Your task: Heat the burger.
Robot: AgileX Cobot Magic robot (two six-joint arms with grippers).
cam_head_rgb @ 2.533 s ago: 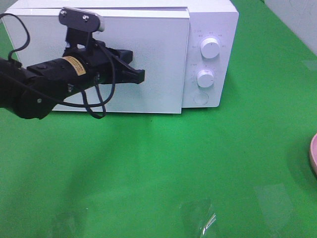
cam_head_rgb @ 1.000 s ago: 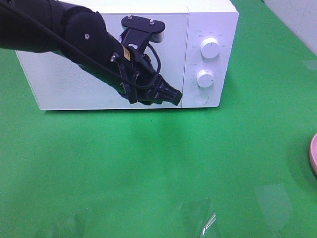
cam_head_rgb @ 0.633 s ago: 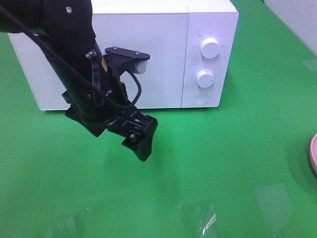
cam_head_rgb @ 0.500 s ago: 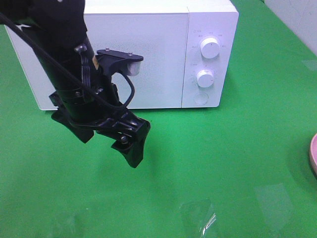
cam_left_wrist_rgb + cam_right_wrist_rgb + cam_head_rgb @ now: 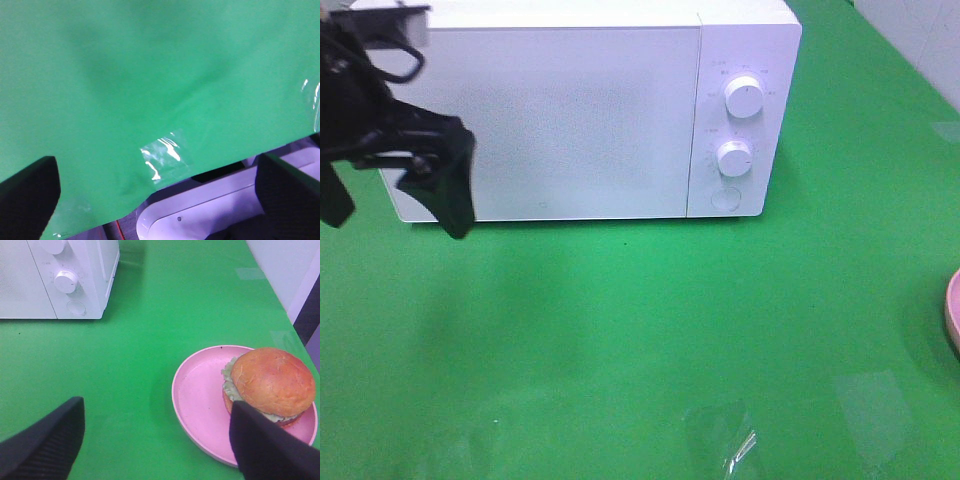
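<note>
The burger [image 5: 270, 384], with a golden-brown bun and green lettuce, sits on the right side of a round pink plate [image 5: 200, 405] on the green cloth. My right gripper [image 5: 157, 450] is open and empty, and its dark fingers [image 5: 45, 445] straddle the cloth just short of the plate. Only the plate's rim [image 5: 952, 312] shows at the right edge of the high view; the burger is out of that view. The white microwave [image 5: 580, 110] stands at the back with its door shut. My left gripper [image 5: 392, 215] is open and empty at the microwave's left front corner.
The microwave has two knobs [image 5: 744, 98] and a round button [image 5: 725, 199] on its right panel; they also show in the right wrist view [image 5: 66, 281]. Clear tape patches [image 5: 725, 440] lie on the cloth. The left wrist view shows the cloth's edge [image 5: 165, 170].
The microwave door, ajar at first, is now shut. My left arm swept across the door to its right edge, then dropped and swung back to the far left. The plate rim has not moved.
</note>
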